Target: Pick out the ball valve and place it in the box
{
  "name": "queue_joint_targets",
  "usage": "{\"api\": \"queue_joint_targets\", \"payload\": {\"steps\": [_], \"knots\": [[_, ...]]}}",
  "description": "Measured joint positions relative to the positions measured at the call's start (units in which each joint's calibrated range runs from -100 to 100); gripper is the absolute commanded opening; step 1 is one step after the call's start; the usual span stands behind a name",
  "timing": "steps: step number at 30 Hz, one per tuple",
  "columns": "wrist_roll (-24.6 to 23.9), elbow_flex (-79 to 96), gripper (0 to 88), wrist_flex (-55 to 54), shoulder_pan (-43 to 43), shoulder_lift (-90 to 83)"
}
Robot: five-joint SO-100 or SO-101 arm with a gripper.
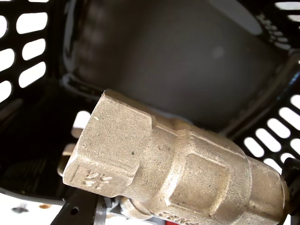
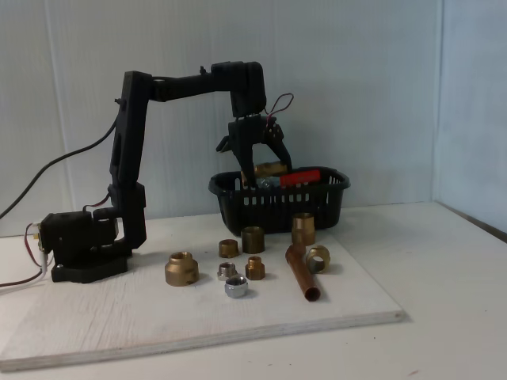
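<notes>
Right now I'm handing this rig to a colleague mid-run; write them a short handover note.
Pincer: shut on the ball valve, held above the box, level with its rim.
Valve: its brass body fills the wrist view; the box floor lies below it.
Done: valve picked and carried over the box.
Left: open the pincer to drop the valve in, then withdraw.
Other fittings and the copper pipe sit on the board, not part of the job.

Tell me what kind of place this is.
Probably a hobby or lab bench: a small black robot arm on a white board, loose brass fittings, a plain pale backdrop.
</notes>
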Motion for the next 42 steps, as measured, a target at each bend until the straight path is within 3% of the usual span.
{"api": "queue_joint_targets", "payload": {"steps": [26,42], "knots": [[-2.4,0.0,17.6,-2.1,-4.1,0.1],[-2.4,-0.1,17.6,-5.2,-4.1,9.0]]}}
